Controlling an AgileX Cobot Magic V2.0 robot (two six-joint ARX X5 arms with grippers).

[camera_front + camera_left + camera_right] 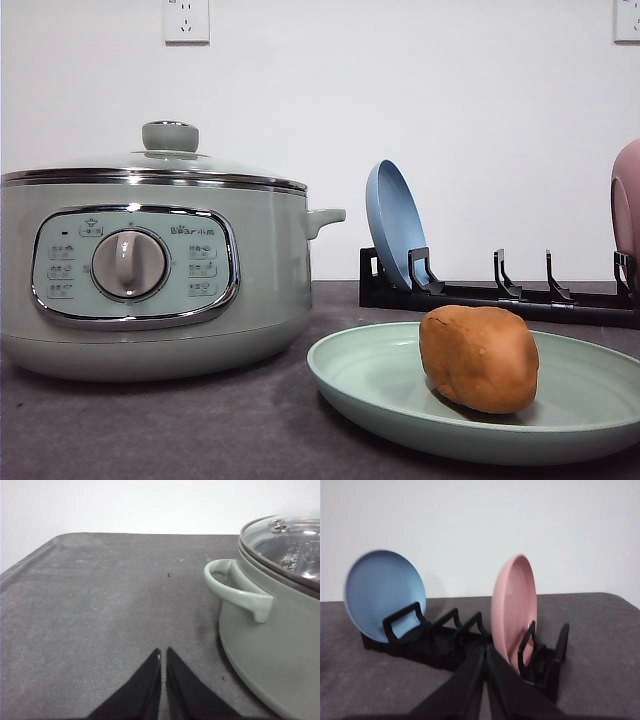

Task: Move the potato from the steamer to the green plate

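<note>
The potato point(479, 358) lay on the green plate point(370, 375), at the steamer's point(150, 270) four o'clock; both grippers' point(162, 652) point(485, 650) fingers were pressed together, empty.

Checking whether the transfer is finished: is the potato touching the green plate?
Touching. The front view shows the potato resting inside the green plate, its underside meeting the plate's surface with no gap beneath it.

Potato point(478, 358): lumpy, orange-brown, resting inside green plate point(380, 385), a shallow mint dish flat on desk; steamer point(150, 275): sage-green, glass lid on, dial facing front, just beside plate's left.
</note>
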